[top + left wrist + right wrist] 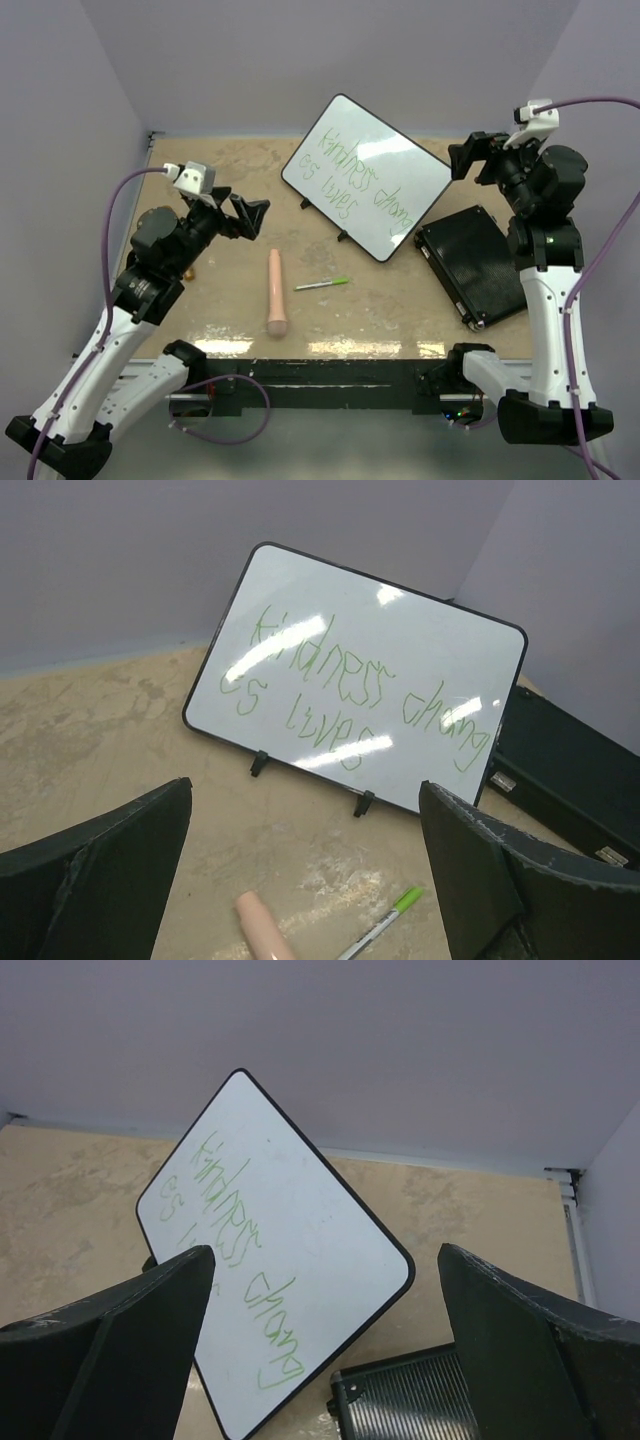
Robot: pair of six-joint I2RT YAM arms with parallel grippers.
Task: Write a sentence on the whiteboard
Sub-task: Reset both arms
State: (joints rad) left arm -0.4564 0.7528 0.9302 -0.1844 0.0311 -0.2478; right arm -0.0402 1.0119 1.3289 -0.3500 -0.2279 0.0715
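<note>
The whiteboard [405, 160] stands tilted on small black feet at the back middle of the table. The sentence [352, 183] is in thin green handwriting in two lines, "kindness chang" over "es lives". A green-capped marker [322, 284] lies on the table in front of the board. My left gripper [250, 216] is open and empty, raised left of the marker, facing the board [430, 660] and its writing [340, 685]. My right gripper [466, 158] is open and empty, raised by the board's right corner [330, 1260]; the writing [240, 1250] shows there too.
A pink cylinder [275, 291] lies left of the marker; both show low in the left wrist view, the cylinder [262, 927] and the marker [382, 927]. A black flat case [475, 265] lies right of the board, also seen in the wrist views [570, 770] [400, 1405]. Purple walls surround the table.
</note>
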